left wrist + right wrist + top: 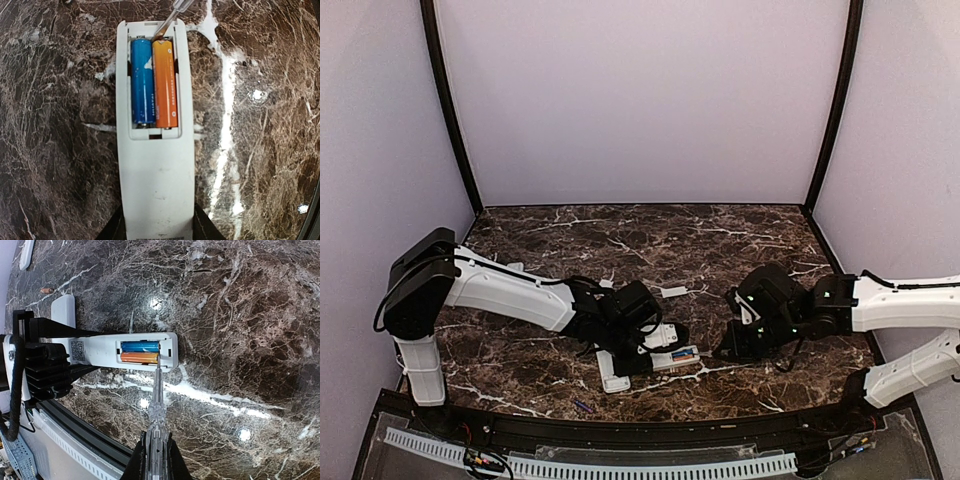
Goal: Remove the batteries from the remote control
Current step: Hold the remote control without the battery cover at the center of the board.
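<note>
Left end effector [159, 226] pinches the remote control [155, 170]. Right end effector [156, 460] clamps a clear tool [156, 405], maybe a screwdriver, tip at the orange battery [165, 85].

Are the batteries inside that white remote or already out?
Inside. A blue battery and an orange battery lie side by side in the remote, cover off; a thin tool points at the orange one.

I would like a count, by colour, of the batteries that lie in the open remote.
Blue battery: 1
Orange battery: 1
Total in the remote: 2
</note>
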You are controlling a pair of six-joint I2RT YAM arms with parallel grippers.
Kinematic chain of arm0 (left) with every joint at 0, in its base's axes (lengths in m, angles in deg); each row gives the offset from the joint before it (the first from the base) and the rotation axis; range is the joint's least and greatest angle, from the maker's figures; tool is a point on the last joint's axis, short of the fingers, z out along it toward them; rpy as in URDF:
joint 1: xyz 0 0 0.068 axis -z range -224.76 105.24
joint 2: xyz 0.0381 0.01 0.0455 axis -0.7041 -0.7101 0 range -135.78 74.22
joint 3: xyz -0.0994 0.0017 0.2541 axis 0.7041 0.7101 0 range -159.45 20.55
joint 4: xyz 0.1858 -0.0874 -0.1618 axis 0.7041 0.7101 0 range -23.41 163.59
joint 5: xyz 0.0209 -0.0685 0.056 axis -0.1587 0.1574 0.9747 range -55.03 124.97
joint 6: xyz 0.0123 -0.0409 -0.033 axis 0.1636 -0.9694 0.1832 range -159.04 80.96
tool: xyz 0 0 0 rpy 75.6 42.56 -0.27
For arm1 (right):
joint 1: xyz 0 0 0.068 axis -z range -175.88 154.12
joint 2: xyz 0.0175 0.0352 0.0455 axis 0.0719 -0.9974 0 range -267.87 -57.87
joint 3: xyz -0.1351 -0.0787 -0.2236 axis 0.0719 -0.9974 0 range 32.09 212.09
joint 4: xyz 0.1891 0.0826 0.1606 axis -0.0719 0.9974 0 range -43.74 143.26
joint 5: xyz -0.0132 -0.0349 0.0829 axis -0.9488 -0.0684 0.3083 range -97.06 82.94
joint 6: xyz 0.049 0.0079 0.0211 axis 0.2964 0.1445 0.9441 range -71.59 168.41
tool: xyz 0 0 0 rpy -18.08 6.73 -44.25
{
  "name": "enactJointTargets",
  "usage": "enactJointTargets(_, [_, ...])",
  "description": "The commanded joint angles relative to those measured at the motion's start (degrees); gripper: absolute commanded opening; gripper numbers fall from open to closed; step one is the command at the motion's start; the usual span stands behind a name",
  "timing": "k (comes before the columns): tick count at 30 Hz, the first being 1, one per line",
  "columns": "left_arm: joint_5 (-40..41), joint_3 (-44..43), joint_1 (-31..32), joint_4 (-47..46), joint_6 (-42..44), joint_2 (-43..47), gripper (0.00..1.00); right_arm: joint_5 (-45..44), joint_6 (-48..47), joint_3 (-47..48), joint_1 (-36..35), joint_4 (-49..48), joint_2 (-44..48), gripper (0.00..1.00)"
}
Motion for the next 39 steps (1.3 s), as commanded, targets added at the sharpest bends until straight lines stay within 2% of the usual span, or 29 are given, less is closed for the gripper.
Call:
enactJointTargets(1, [0.0, 1.0, 0.7, 3.1, 1.6, -0.2, 0.33, 0.4, 1.4, 0.3, -0.8, 0.4, 0.8, 0.0])
enactJointTargets(10, [0.2, 0.9, 0.7, 3.1, 1.7, -0.4, 0.33, 3.5, 2.1, 0.2, -1.3, -2.5, -0.8, 0.0])
enactJointTargets(23, [0.4, 0.8, 0.9, 3.1, 1.8, -0.7, 0.31, 8.7, 6.5, -0.7, -1.6, -10.2, 1.9, 0.0])
enactJointTargets(39, [0.7, 0.5, 1.2, 3.4, 2.0, -0.8, 0.3, 10.5, 8.8, -1.5, -1.6, -12.9, 4.6, 0.0])
